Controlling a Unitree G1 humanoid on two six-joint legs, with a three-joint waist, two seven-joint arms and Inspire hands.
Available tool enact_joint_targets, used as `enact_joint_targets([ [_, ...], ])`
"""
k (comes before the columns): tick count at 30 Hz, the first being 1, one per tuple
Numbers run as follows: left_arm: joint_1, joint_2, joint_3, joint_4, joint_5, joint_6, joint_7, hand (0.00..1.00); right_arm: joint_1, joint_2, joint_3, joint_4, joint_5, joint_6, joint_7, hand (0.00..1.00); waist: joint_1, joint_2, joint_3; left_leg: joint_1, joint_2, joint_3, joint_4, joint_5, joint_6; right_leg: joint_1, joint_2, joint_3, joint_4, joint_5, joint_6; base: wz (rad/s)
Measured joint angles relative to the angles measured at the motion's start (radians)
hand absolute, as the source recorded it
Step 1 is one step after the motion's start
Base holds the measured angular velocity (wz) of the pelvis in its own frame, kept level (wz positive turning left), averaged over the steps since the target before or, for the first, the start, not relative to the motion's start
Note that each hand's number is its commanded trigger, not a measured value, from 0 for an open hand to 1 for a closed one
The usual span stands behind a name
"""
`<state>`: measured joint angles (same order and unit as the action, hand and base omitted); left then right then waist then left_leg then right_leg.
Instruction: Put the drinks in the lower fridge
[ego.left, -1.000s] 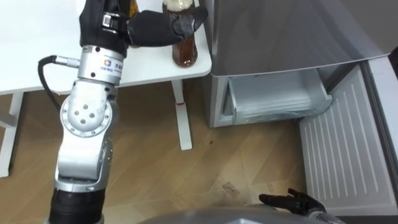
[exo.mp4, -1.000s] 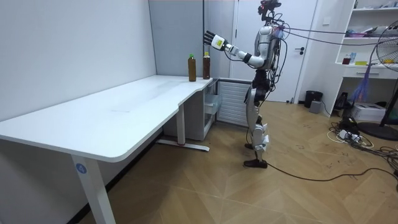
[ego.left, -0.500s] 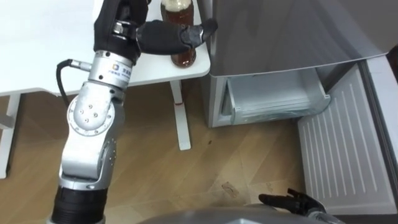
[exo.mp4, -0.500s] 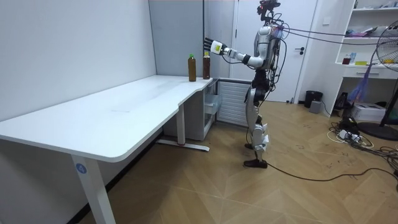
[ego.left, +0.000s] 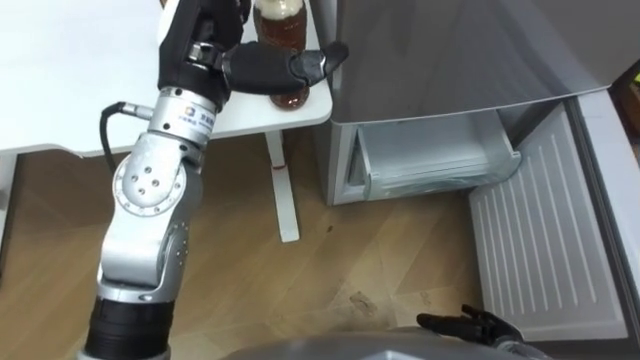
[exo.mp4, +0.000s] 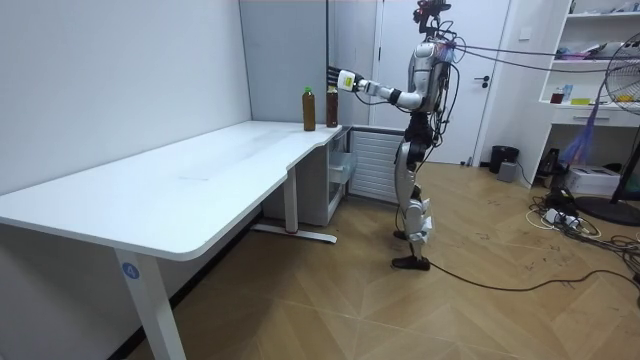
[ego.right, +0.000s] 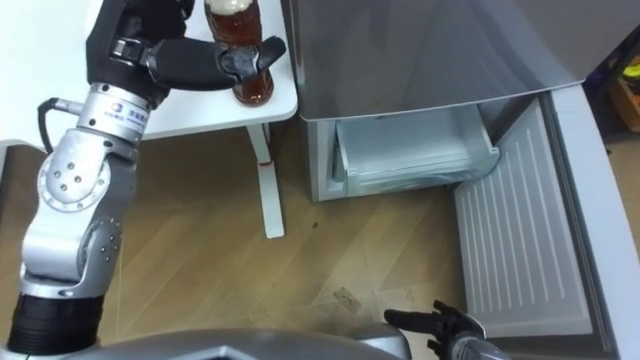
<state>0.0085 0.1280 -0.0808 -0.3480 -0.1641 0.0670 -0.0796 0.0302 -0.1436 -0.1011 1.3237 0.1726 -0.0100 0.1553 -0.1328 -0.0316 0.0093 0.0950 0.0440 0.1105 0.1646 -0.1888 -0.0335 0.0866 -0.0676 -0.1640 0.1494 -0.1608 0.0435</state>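
White desk (ego.left: 60, 100) stands just beside the grey fridge (ego.left: 450, 50), whose lower compartment (ego.left: 430, 160) is open. The left robot hand (ego.left: 203, 38) is at the desk's corner, thumb across a brown bottle (ego.left: 291, 96) standing there; it is open, not gripping. The right robot hand (ego.left: 470, 324) hangs low, loosely spread.

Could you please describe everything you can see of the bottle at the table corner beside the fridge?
The bottle is clear, plastic by its look, and holds dark brown drink, paler near the neck; its top runs out of the eye views. It stands upright on the corner of the white table, next to the fridge. The left hand is at it, open, its straight thumb lying across the bottle's front; real contact I cannot confirm.
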Motion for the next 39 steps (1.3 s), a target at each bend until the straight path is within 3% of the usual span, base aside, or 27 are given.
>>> enact_joint_targets([
  [12, 0.001, 0.0, 0.001, 0.067, 0.0, 0.008, 0.004, 0.0, 0.001, -0.003, -0.008, 0.0, -0.012, 0.003, -0.003, 0.0, 0.001, 0.014, -0.0096, 0.003, 0.003, -0.001, -0.009, -0.001, 0.001, 0.001, 0.003, -0.003, 0.004, 0.002, 0.0, 0.01],
  [23, 0.001, 0.003, 0.002, 0.087, 0.003, 0.008, 0.01, 0.0, 0.001, -0.004, -0.008, 0.0, -0.013, 0.004, -0.014, 0.0, 0.0, 0.019, -0.0058, 0.004, 0.003, 0.006, -0.004, 0.0, 0.001, 0.001, 0.003, 0.001, 0.001, 0.002, 0.0, 0.0],
  [29, -0.001, 0.005, 0.042, 0.14, -0.002, 0.03, 0.012, 0.0, -0.001, -0.005, -0.016, -0.009, -0.013, 0.024, -0.01, 0.0, -0.004, 0.019, -0.004, 0.003, 0.003, 0.024, -0.004, 0.0, 0.001, -0.006, 0.003, 0.015, 0.001, 0.002, 0.001, -0.06],
  [39, -0.107, 0.027, 0.093, 0.227, -0.11, 0.043, 0.027, 0.0, 0.002, -0.012, -0.02, -0.035, -0.02, 0.035, -0.014, 0.0, -0.01, 0.033, -0.0004, 0.004, 0.003, 0.025, -0.004, 0.0, 0.001, -0.003, 0.004, 0.025, 0.001, 0.002, 0.001, 0.0],
])
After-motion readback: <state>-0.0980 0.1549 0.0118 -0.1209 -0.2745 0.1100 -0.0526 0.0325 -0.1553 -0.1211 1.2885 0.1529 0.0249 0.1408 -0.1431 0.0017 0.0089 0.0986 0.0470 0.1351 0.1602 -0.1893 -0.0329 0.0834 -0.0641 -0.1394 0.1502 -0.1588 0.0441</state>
